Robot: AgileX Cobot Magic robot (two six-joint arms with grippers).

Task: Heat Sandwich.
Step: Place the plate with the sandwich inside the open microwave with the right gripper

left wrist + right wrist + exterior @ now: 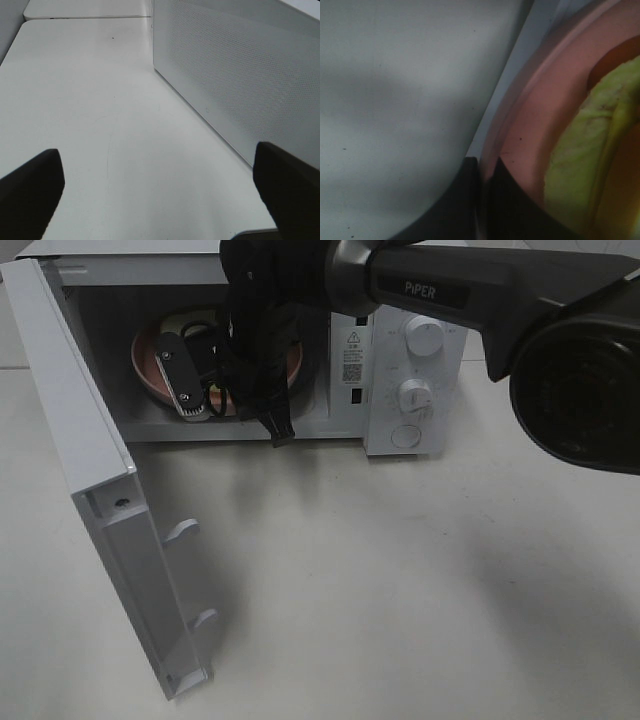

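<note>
The sandwich (585, 165) shows its pale yellow-green filling close up in the right wrist view, lying on the round pink plate (540, 115). My right gripper (481, 172) is shut on the plate's rim, one dark finger on each side of it. In the exterior view my right arm (260, 340) reaches into the open microwave (400, 300), and the plate (150, 355) is inside the cavity, largely hidden by the arm. My left gripper (160, 200) stands wide open over bare table, holding nothing, beside the microwave's perforated outer wall (240, 75).
The microwave door (90, 470) swings out wide to the front left, with two latch hooks on its inner face. Two knobs (424, 337) and a round button (405, 436) are on the panel at the cavity's right. The white table (420, 580) spreads out in front.
</note>
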